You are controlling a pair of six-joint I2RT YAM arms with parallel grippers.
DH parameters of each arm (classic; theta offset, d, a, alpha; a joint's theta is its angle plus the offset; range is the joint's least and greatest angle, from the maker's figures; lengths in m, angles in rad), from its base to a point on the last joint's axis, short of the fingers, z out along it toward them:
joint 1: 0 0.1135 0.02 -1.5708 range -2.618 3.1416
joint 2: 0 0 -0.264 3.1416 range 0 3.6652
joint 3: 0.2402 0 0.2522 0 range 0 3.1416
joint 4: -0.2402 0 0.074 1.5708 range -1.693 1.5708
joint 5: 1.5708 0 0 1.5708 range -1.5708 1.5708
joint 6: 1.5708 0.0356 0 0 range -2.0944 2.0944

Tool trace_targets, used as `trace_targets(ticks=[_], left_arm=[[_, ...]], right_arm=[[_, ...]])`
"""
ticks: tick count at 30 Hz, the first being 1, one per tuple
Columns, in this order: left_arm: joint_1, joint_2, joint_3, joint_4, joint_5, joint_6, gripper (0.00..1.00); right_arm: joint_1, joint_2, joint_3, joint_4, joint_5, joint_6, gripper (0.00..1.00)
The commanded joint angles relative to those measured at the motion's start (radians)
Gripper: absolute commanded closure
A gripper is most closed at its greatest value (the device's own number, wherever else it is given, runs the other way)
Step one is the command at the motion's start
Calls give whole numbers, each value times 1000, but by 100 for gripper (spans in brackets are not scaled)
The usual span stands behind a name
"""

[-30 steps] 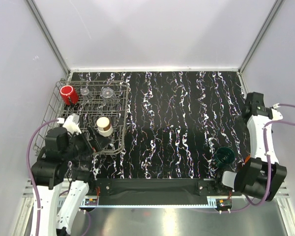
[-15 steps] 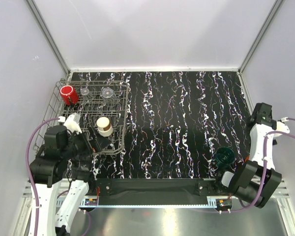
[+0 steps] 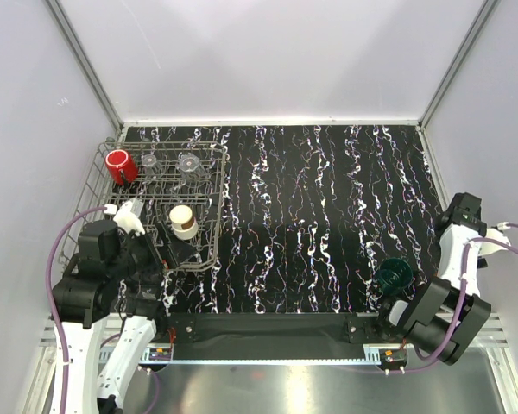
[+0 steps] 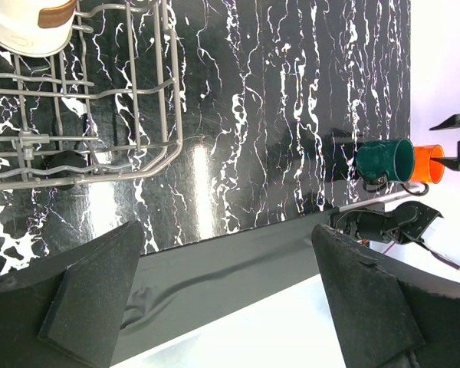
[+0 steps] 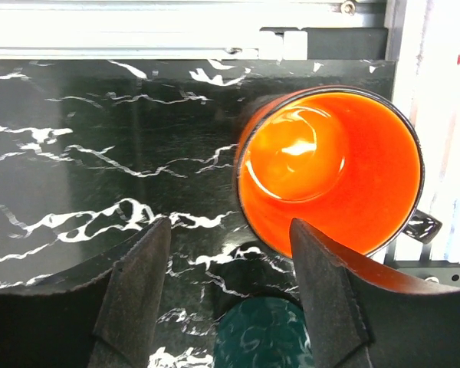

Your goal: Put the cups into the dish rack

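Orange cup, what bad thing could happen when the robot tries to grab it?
The orange cup sits close to the edge of the table, so a nudge from the right gripper could push it off. The green cup is right beside it, so the gripper might bump it or catch the wrong cup.

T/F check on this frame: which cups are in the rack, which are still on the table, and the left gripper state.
1. The red cup is in the dish rack. True.
2. The dark green cup is in the rack. False: it stands on the table, toward the near right corner.
3. The left gripper is open and empty. True.
4. The rack holds five cups. False: four show, the red cup, the left clear cup, the right clear cup and the cream cup.
5. The orange cup shows its open mouth to the right wrist camera. True.
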Motion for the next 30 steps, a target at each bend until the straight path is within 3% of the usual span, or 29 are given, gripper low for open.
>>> trace_targets(ticks=[1, 6, 7, 11, 18, 20, 21, 30], left_arm=[[2, -1, 10, 36, 44, 10, 1], [2, -2, 16, 20, 33, 22, 1], [2, -4, 18, 22, 35, 22, 1], [2, -7, 19, 22, 37, 17, 1], [2, -4, 42, 10, 30, 27, 1], [2, -7, 45, 5, 30, 27, 1], [2, -7, 44, 5, 30, 25, 1], [4, -32, 25, 14, 49, 8, 1]], right_arm=[[-28, 2, -32, 48, 27, 21, 31], [-51, 67, -35, 51, -12, 24, 37], [-53, 73, -29, 46, -12, 27, 45], [-56, 88, -32, 52, -30, 24, 58], [-56, 93, -35, 57, -53, 14, 76], [-56, 92, -33, 60, -61, 3, 84], [-56, 90, -35, 57, -61, 3, 100], [-56, 56, -30, 63, -99, -36, 100]])
